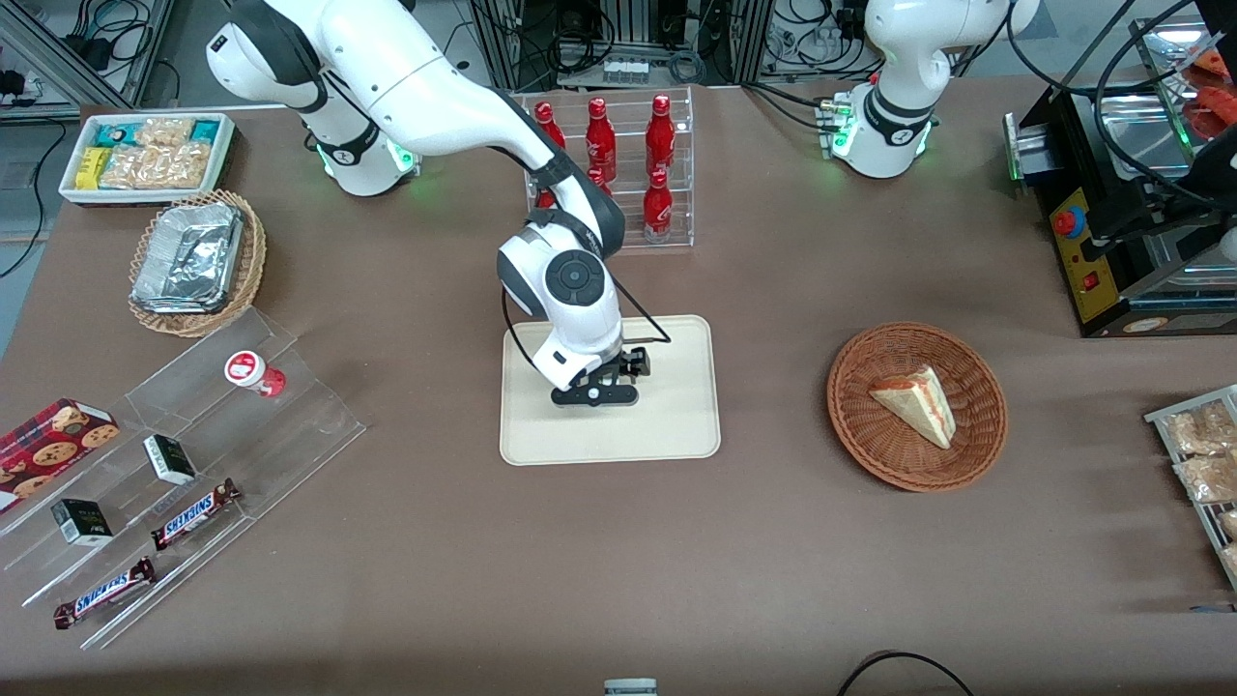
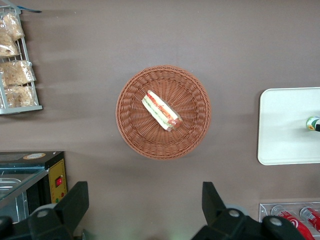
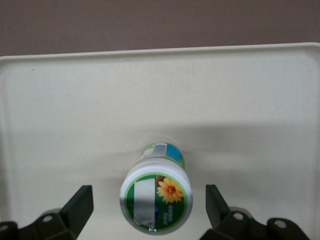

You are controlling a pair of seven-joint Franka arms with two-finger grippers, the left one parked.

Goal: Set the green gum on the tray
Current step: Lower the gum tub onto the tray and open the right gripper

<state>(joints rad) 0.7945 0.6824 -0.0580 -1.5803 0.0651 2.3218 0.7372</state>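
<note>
The green gum (image 3: 156, 200) stands upright on the cream tray (image 3: 250, 100), showing its green-and-white lid with an orange flower and its bluish-green label. My gripper (image 3: 149, 207) is open, with one finger on each side of the bottle and a gap between each finger and the lid. In the front view my gripper (image 1: 594, 391) hangs low over the tray (image 1: 676, 425) and hides the gum. In the left wrist view the gum (image 2: 313, 123) shows at the right edge of the picture.
A round wicker basket (image 1: 916, 406) with a sandwich lies toward the parked arm's end. A rack of red bottles (image 1: 628, 164) stands farther from the front camera than the tray. A red-lidded bottle (image 1: 253, 372) sits on an acrylic stand toward the working arm's end.
</note>
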